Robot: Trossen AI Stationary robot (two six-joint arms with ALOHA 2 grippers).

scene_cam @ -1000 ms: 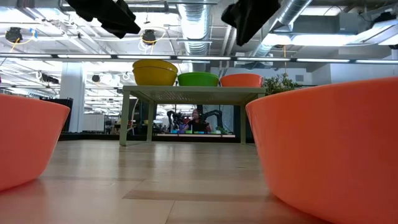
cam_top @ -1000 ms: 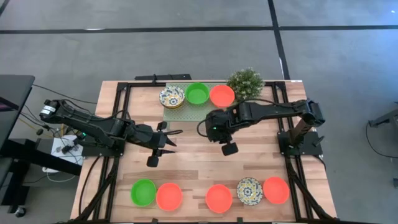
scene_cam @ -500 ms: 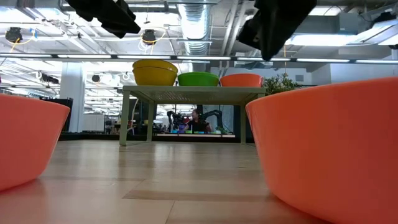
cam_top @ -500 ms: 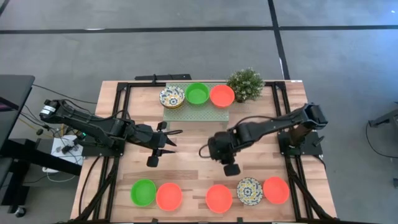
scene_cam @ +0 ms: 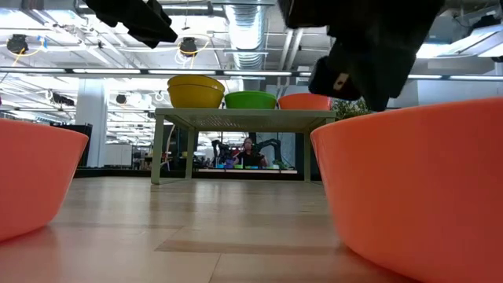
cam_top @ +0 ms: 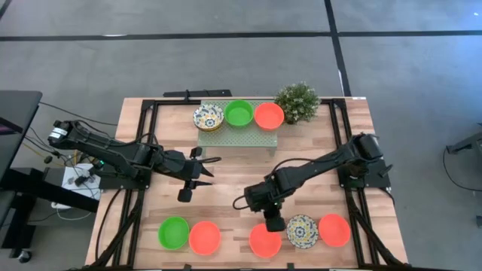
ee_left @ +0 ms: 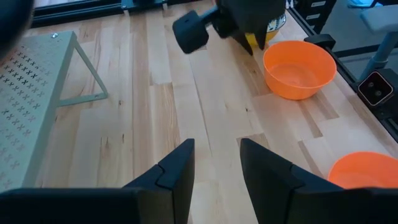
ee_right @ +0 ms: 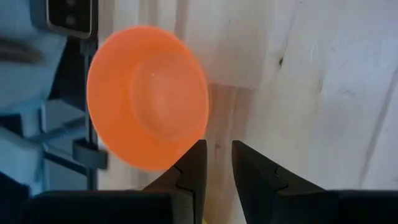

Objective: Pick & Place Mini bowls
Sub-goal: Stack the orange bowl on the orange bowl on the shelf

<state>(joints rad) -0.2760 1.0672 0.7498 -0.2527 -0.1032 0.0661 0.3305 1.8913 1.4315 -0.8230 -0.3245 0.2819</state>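
Three mini bowls sit on a low green rack at the far side: patterned (cam_top: 208, 117), green (cam_top: 239, 113), red-orange (cam_top: 269, 116). Along the near edge stand a green bowl (cam_top: 174, 232), a red-orange bowl (cam_top: 204, 237), a second red-orange bowl (cam_top: 265, 239), a patterned bowl (cam_top: 302, 230) and a third red-orange bowl (cam_top: 334, 229). My right gripper (cam_top: 275, 222) hangs open just above the far rim of the middle red-orange bowl (ee_right: 149, 96), its fingers pointing down beside the rim. My left gripper (cam_top: 188, 179) waits open over the table's middle left.
A small potted plant (cam_top: 297, 100) stands at the far right, next to the rack (cam_top: 237, 138). Black frame rails run along the table's left and right sides. Bare wood lies between the rack and the near row of bowls.
My right gripper has swept from just in front of the rack toward the near edge and come down over the middle red-orange bowl. My left arm has stayed still. No bowl has moved.
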